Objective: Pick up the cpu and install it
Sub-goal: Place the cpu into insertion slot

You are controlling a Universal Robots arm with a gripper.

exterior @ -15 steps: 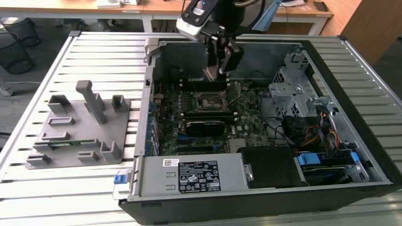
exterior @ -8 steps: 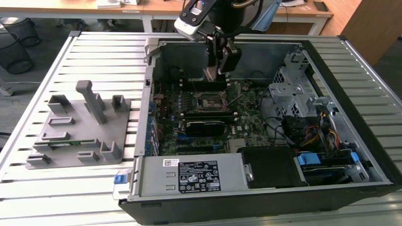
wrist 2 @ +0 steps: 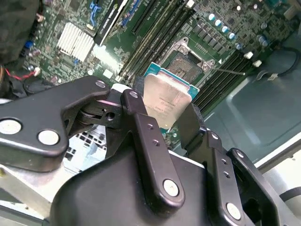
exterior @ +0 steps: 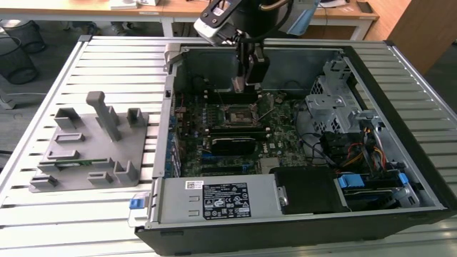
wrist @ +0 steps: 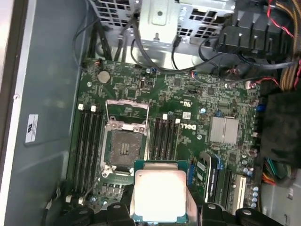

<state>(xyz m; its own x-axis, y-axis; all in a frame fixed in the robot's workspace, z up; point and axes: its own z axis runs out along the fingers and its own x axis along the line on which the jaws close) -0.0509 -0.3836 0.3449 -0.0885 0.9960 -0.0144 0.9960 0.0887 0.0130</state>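
The end effector [wrist 2: 164,110] is clamped on two opposite edges of the cpu [wrist 2: 165,100], holding it above the motherboard [wrist: 188,94], just beside the open socket [wrist: 124,148]. Seating it well likely requires keeping the cpu level, square to the socket and free of pressing force. The cpu lid carries faint print, and a white label [wrist: 32,128] is fixed to the case wall.

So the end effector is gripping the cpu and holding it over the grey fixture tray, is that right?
Not quite. The end effector does grip the cpu, but holds it over the motherboard inside the computer case. The grey fixture tray sits apart at the exterior view's left. The exterior view shows this.
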